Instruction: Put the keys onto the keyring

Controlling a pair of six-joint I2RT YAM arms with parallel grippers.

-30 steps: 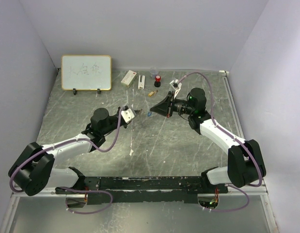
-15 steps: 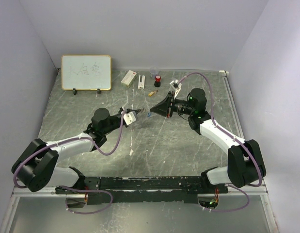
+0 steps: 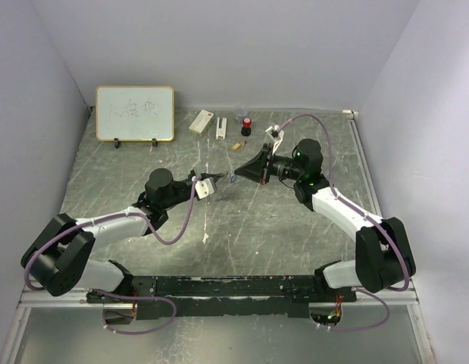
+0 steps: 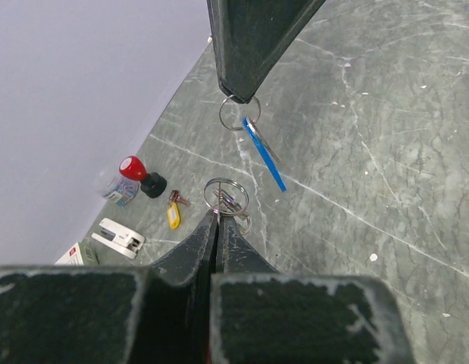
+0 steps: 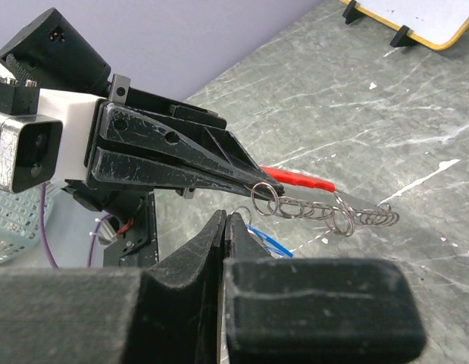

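Observation:
My left gripper (image 4: 219, 214) is shut on the keyring (image 4: 225, 199), a chain of silvery rings with a flat red tag (image 5: 298, 180), held well above the table. My right gripper (image 5: 227, 218) is shut on the small ring of the blue key (image 4: 263, 153), which hangs down from it. The two grippers' tips are close together, facing each other, mid-table in the top view (image 3: 225, 179). The tan-gold key (image 4: 173, 216) lies on the table behind them, also in the top view (image 3: 236, 145).
A red-and-black cylinder (image 3: 246, 126), a white clip-like piece (image 3: 220, 127) and a white box with a red mark (image 3: 201, 121) lie at the back. A whiteboard (image 3: 135, 113) stands at the back left. Walls enclose the table.
My left gripper has moved right, closer to the right gripper's tip, with the keyring in it. The right arm has stayed still.

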